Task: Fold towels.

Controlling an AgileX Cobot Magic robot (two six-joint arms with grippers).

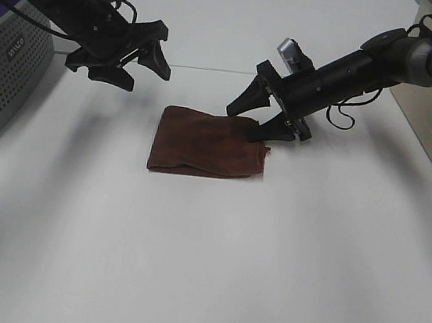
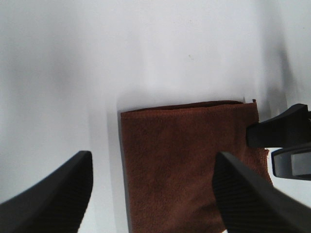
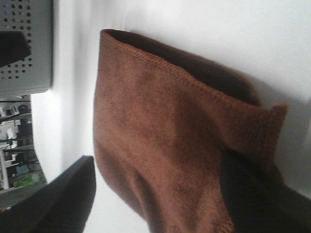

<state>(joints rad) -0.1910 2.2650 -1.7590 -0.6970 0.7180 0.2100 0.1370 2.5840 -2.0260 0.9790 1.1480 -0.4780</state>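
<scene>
Towel (image 2: 184, 160) runs off the left wrist view's edge; right end effector (image 1: 242, 125) covers its corner

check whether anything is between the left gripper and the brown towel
Nothing visible does. The left gripper hangs open, up and left of the towel in the high view, with only bare table between them. The right gripper is at the towel's far right edge, off that path.

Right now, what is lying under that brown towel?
Only the white table shows around the towel. It lies folded, so a lower layer sits beneath the top one; whatever else the cloth covers is hidden.
</scene>
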